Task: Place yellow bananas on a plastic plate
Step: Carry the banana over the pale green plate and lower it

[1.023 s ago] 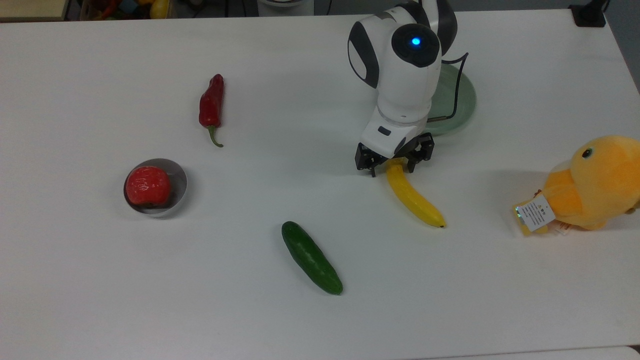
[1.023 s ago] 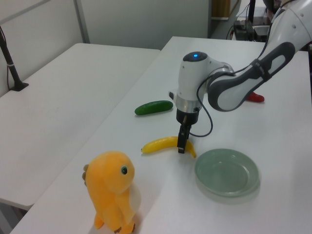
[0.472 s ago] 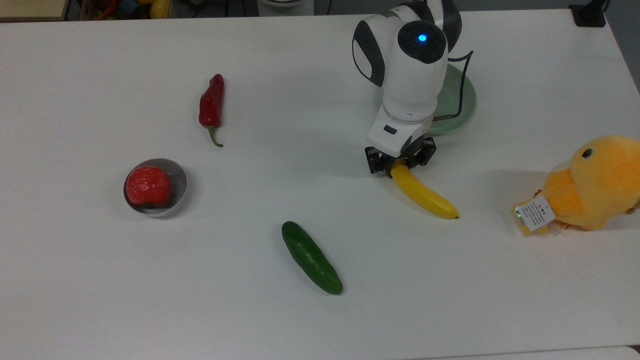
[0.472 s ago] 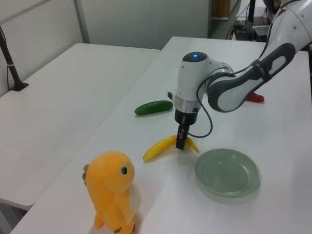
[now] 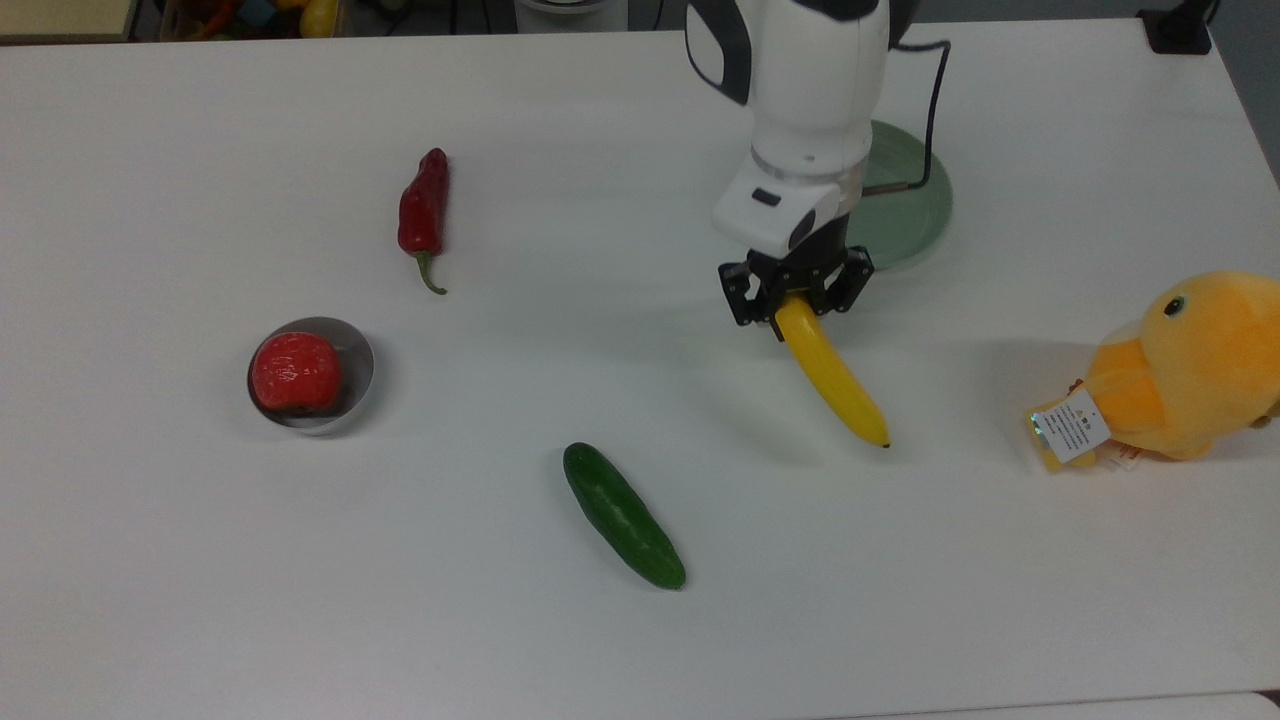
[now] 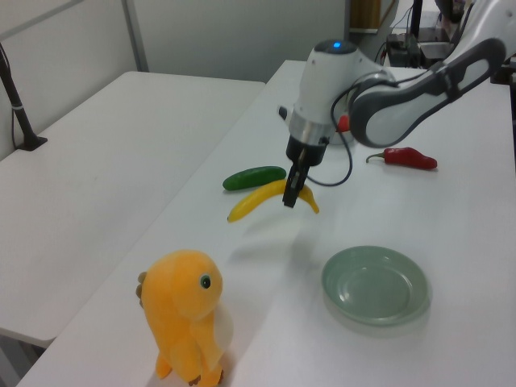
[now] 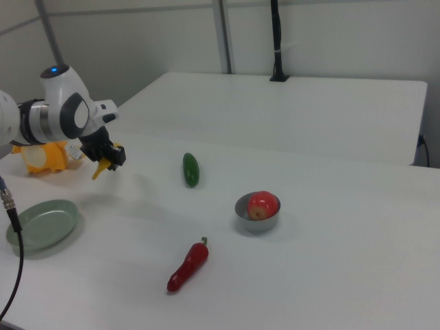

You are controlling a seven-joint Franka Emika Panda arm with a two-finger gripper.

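The yellow banana hangs in the air above the table, held near one end by my gripper, which is shut on it. In the left view the banana floats clear of its shadow, under the gripper. In the right view the banana peeks out beside the gripper. The pale green plate lies just behind the arm in the top view, partly hidden by it. The plate sits empty at the left view's lower right, and the plate lies at the right view's lower left.
A green cucumber lies in front of the banana. A red chili and a metal bowl holding a red fruit are on the top view's left. An orange plush duck stands at the top view's right edge.
My gripper has lifted the banana off the table, and the arm has risen. The banana's free end has swung back toward the top view's left.
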